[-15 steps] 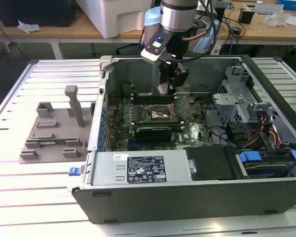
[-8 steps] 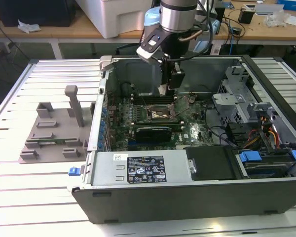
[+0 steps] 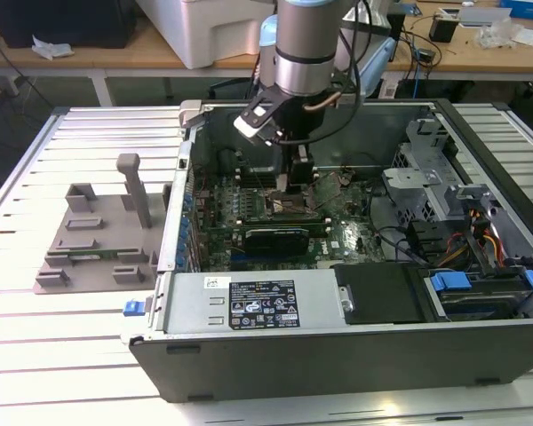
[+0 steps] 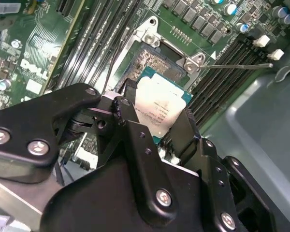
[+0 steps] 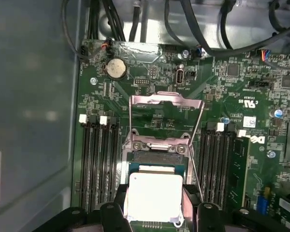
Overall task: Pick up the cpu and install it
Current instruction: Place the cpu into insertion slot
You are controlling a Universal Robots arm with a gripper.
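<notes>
Slatted metal forms the bench (image 3: 35,373), on which an open computer case (image 3: 338,359) is laid flat across the middle and lower right of the exterior view's frame, so that the motherboard (image 3: 218,220) faces upward and can be reached from above. A grey moulded fixture (image 3: 98,240) is set right beside it, toward the exterior view's left. The arm is lowered into the case near the frame's upper middle, and the tool (image 3: 298,182) is clamped on the cpu (image 5: 152,195). In both wrist views the black fingers (image 5: 190,198) are pressed against two opposite edges, a hold judged to keep the silver top and the underside untouched. The chip is held level just over the socket (image 5: 154,157), between the two banks of memory slots (image 5: 99,159). The socket's load plate (image 5: 166,100) is swung up and back, leaving the contact field bare to receive it. In the second wrist view the cpu (image 4: 159,108) covers part of that field and the rest lies exposed beyond it (image 4: 154,60) — so the chip is judged not yet seated, though contact cannot be ruled out.
</notes>
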